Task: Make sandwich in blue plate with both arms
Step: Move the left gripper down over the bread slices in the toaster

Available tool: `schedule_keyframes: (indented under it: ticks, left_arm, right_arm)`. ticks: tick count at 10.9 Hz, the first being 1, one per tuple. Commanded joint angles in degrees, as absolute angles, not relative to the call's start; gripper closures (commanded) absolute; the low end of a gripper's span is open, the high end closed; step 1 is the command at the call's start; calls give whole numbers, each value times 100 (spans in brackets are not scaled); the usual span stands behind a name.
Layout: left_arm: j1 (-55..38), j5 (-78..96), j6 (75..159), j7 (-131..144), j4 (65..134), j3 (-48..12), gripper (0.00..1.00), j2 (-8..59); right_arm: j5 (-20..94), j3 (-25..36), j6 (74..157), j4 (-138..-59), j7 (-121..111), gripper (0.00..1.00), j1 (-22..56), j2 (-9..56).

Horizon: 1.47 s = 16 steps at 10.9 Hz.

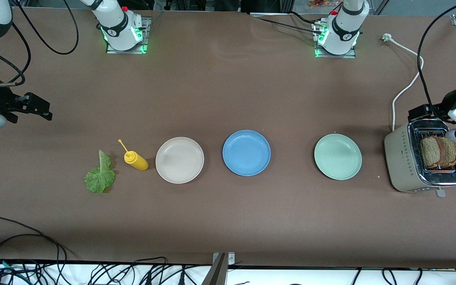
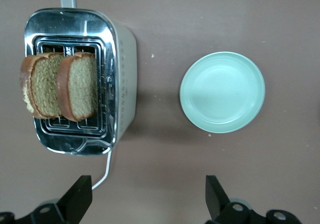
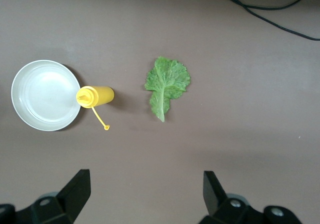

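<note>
Evidently nothing of the sandwich is assembled yet: the blue plate (image 1: 246, 152) lies bare at the middle of the table (image 1: 228, 221), between the beige plate (image 1: 179, 160) and the pale green plate (image 1: 337, 156). Both bread slices (image 1: 439, 152) stand upright in the slots of the toaster (image 1: 400, 162), which sits at the left arm's end of the table, beside the pale green plate. The lettuce leaf (image 1: 100, 175) lies flat on the table at the right arm's end, just beside the yellow squeeze bottle (image 1: 135, 160), which lies on its side next to the beige plate. My left gripper (image 2: 145, 201) hangs in the air close by the toaster, its two fingers spread wide and holding nothing. My right gripper (image 3: 142, 199) hangs over the table at the right arm's end, short of the lettuce leaf, its fingers likewise wide apart and empty. All steps remain, by my judgement: one slice onto the blue plate, the leaf upon it, the second slice on top. I judge the left arm better placed for the bread and the right for the leaf.
</note>
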<state>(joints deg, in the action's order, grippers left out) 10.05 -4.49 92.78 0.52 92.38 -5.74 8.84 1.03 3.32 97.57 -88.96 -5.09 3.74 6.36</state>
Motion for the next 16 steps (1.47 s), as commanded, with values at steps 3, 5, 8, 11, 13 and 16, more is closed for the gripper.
schedule_keyframes:
  ticks: [3, 5, 8, 11, 13, 16]
  left_arm:
    - [1520, -536, 10274, -510, 8903, -615, 0, 2082]
    - [1564, -615, 10344, -510, 8903, -615, 0, 2197]
    - [1854, -615, 10380, -842, 8903, -615, 0, 2312]
    - [2065, -606, 10406, -931, 8903, -615, 0, 2425]
    - [2171, -606, 10406, -940, 8903, -615, 0, 2540]
    - [2162, -615, 10389, -940, 8921, -615, 56, 2558]
  right_arm:
    - [35, 325, 9729, -8763, -545, 0, 360, 686]
    - [35, 325, 9729, -8763, -545, 0, 369, 686]
    - [35, 325, 9729, -8763, -545, 0, 360, 686]
    - [35, 325, 9729, -8763, -545, 0, 360, 686]
    - [35, 325, 9729, -8763, -545, 0, 360, 686]
    - [44, 325, 9729, -8763, -545, 0, 360, 686]
